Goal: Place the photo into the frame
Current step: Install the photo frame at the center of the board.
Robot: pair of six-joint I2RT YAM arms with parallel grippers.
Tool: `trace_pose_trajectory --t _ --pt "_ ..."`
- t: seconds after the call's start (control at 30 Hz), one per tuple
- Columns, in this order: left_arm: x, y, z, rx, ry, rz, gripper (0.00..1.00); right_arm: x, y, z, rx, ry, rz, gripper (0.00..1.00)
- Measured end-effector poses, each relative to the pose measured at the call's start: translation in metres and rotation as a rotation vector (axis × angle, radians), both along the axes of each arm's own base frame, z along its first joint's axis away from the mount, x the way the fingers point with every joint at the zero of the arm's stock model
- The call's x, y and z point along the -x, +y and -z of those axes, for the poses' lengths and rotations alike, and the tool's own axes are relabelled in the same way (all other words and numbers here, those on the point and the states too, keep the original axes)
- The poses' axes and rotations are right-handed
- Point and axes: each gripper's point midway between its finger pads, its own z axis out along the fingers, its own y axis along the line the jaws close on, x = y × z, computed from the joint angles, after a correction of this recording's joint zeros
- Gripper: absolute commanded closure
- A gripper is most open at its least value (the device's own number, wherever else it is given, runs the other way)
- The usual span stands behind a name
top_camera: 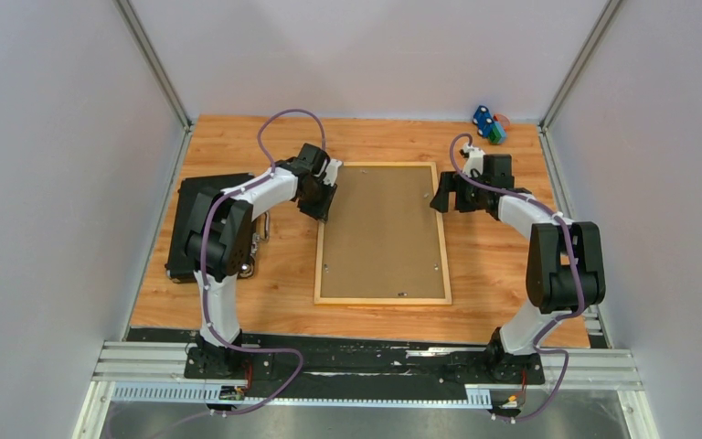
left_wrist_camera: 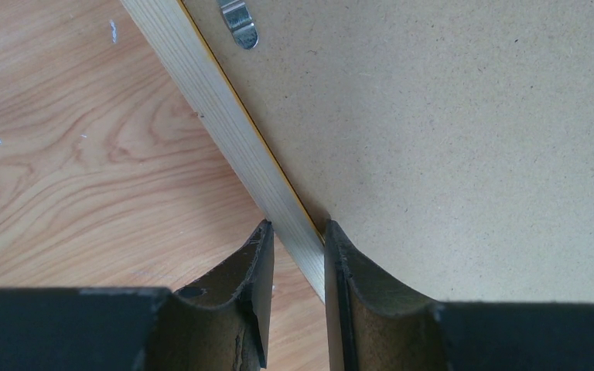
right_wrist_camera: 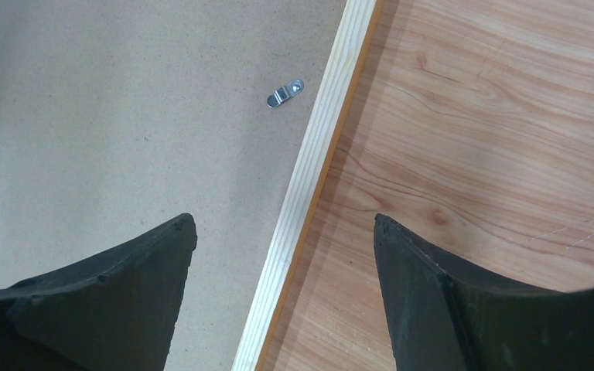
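From the top camera I see an orange-brown wood-grain table (top_camera: 494,265) boxed in by plain grey walls (top_camera: 55,137), with silver aluminium rails (top_camera: 375,366) along the near edge where my arms are bolted. A black rectangular case (top_camera: 186,189) sits at the left, partly under the left arm, and small blue and green toys (top_camera: 488,124) lie in the far right corner. The large, thin-railed, light tan wooden frame (top_camera: 383,300) lies flat at mid-table, back side up, filled by a plain brown fibreboard backing board (top_camera: 379,233). My left gripper (top_camera: 318,208) is at the frame's left rail near its far end; my right gripper (top_camera: 452,203) is at the right rail. On the left wrist camera, the fingers (left_wrist_camera: 257,263) are narrow and pinch the pale, striped rail, one on the table side, one on the board side, with a small silver metal clip (left_wrist_camera: 240,23) further along. On the right wrist camera, the jaws are spread wide above the rail, one over board, one over table.
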Motion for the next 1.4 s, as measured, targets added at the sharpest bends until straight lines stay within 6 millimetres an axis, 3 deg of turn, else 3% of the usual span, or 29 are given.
trace_pose_trajectory --t 0.67,0.73,0.77,0.83,0.97,1.17,1.4 --pt "0.000 0.001 -0.001 0.051 0.025 0.001 0.98 -0.004 -0.012 0.003 0.038 0.007 0.074 0.17" --pt "0.000 0.002 -0.001 0.051 0.026 0.001 0.81 -0.005 -0.012 0.002 0.036 0.008 0.080 0.17" --pt "0.000 0.002 -0.001 0.051 0.026 0.000 0.65 -0.005 -0.012 0.002 0.036 0.008 0.081 0.17" --pt "0.000 0.002 -0.001 0.050 0.026 -0.001 0.45 -0.005 -0.012 0.002 0.034 0.010 0.083 0.17" --pt "0.006 0.007 0.001 0.028 0.049 0.014 0.21 -0.005 -0.012 0.002 0.034 0.010 0.083 0.17" --pt "0.004 0.016 -0.004 0.005 0.058 -0.002 0.08 -0.005 -0.011 0.002 0.033 0.010 0.082 0.17" --pt "-0.041 0.015 -0.045 0.043 -0.079 -0.047 0.06 -0.005 -0.011 0.002 0.030 0.011 0.080 0.17"
